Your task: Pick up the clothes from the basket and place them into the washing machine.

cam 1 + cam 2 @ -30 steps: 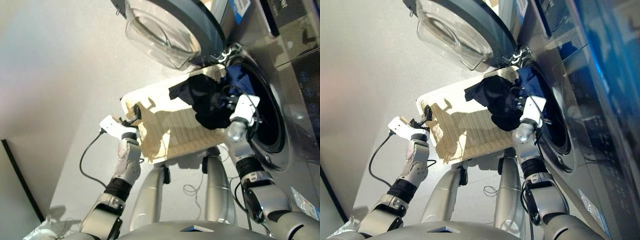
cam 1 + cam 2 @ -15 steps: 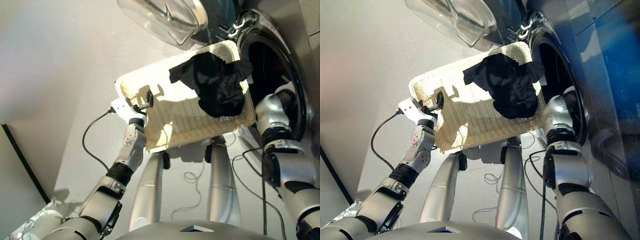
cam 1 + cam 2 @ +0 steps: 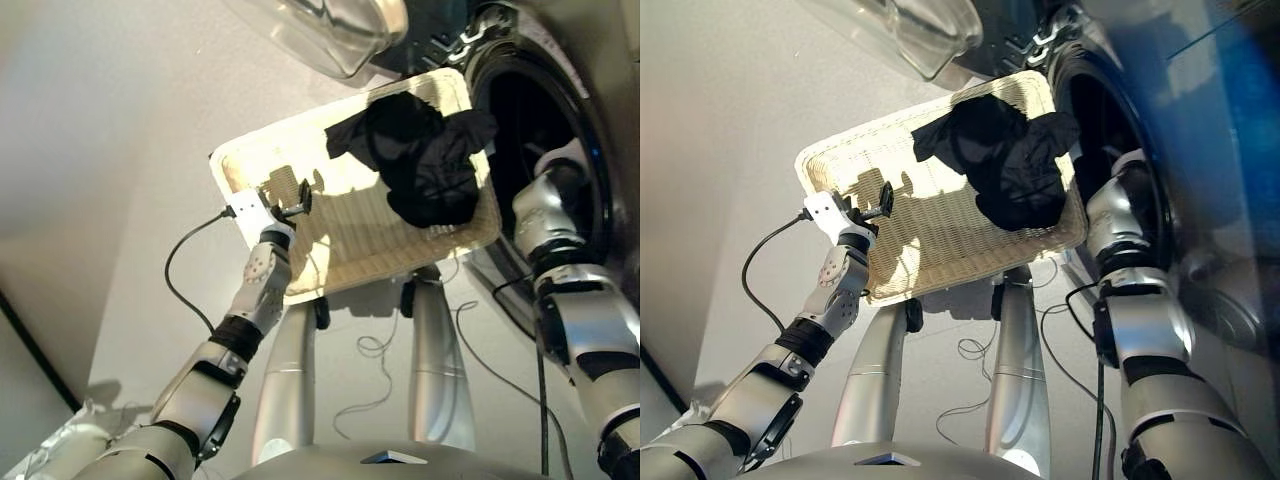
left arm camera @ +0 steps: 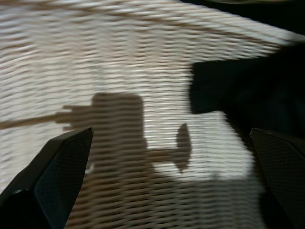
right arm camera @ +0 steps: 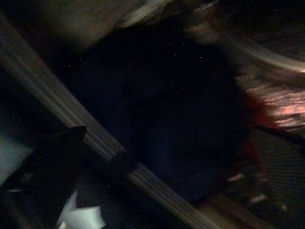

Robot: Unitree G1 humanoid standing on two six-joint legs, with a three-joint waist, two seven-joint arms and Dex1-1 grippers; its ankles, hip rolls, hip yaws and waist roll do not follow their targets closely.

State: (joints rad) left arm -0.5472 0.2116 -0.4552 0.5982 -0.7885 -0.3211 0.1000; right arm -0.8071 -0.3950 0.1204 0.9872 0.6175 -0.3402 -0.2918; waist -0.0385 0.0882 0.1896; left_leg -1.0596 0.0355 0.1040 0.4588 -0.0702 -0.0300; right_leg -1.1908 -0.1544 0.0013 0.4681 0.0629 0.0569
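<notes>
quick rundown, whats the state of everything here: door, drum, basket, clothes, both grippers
washing machine door: swung open
drum: open, right arm reaching inside
basket: holds one garment only
black garment: crumpled, lying in the basket on the drum side
left gripper: jaws open, empty, over bare basket weave
right gripper: inside the drum, jaws not readable
</notes>
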